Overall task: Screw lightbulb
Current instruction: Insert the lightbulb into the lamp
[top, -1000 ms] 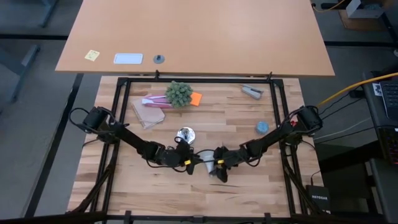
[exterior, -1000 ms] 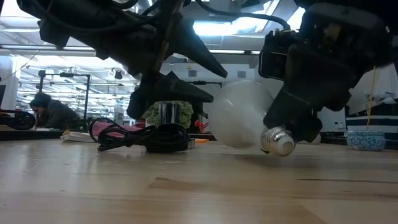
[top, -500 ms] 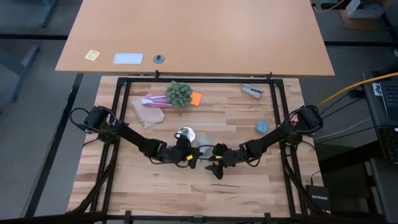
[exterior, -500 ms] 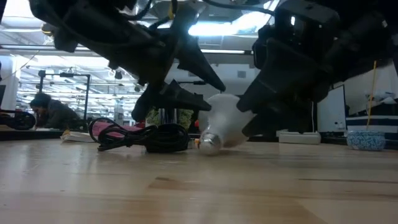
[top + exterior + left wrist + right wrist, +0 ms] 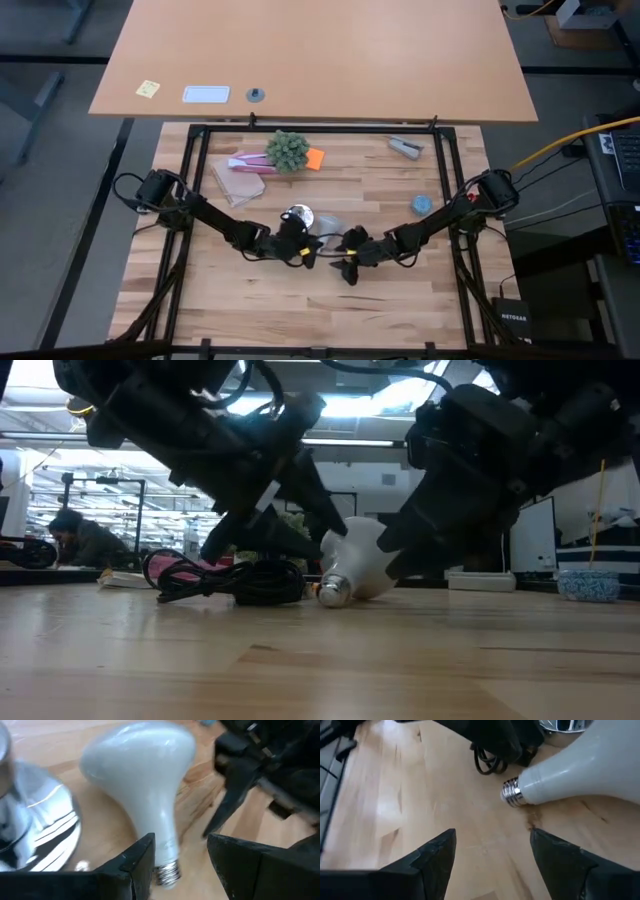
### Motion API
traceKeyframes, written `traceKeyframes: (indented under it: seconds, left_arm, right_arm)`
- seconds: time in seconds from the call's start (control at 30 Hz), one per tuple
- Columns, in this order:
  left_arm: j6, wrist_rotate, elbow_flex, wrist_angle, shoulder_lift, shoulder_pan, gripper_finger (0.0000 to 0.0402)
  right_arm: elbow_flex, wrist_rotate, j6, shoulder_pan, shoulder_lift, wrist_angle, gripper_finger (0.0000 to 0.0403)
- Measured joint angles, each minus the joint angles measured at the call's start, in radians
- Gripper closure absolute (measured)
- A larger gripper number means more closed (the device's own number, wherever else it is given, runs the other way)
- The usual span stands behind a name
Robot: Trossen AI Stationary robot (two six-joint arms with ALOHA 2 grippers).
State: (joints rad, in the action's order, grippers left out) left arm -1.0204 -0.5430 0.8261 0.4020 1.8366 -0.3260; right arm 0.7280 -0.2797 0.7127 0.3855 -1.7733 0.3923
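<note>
Lying partly hidden behind both arms in the low view, the lightbulb [image 5: 362,560]; running off the right wrist picture's edge, its dome. Showing only as a cropped, blurred sliver in the left wrist view, the silver socket disc [image 5: 37,827]. Sitting too small to identify, a blue object [image 5: 422,204].

frosted white lightbulb [image 5: 580,772] with grey base, black cord [image 5: 235,582], light wood table [image 5: 400,300].
</note>
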Motion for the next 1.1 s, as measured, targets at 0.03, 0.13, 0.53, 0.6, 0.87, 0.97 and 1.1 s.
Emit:
traceKeyframes:
  seconds: [0.03, 0.13, 0.53, 0.6, 0.87, 0.97, 1.1]
  left_arm:
    - [0.002, 0.000, 0.000, -0.011, 0.000, 0.000, 0.0231]
    - [0.020, 0.000, 0.000, -0.030, 0.000, 0.001, 0.0231]
    - [0.084, 0.000, 0.000, -0.043, 0.000, 0.043, 0.0231]
    - [0.057, -0.001, 0.000, -0.065, 0.000, 0.057, 0.0231]
    - [0.057, 0.070, 0.000, -0.097, 0.000, 0.105, 0.0231]
    - [0.058, 0.071, 0.000, -0.097, 0.000, 0.110, 0.0231]
    - [0.050, 0.075, 0.000, -0.096, 0.000, 0.111, 0.0231]
  right_arm:
    - [0.000, 0.001, -0.015, 0.000, 0.002, -0.009, 0.0143]
    - [0.000, -0.004, -0.037, 0.000, 0.018, -0.060, 0.0143]
    - [-0.002, -0.306, -0.057, -0.005, 0.071, -0.236, 0.0143]
    - [-0.002, -0.304, -0.072, -0.014, 0.071, -0.233, 0.0143]
    - [-0.002, -0.213, -0.075, -0.069, 0.071, -0.233, 0.0143]
    - [-0.002, -0.211, -0.090, -0.096, 0.071, -0.234, 0.0143]
    - [-0.002, -0.209, -0.093, -0.136, 0.054, -0.229, 0.0143]
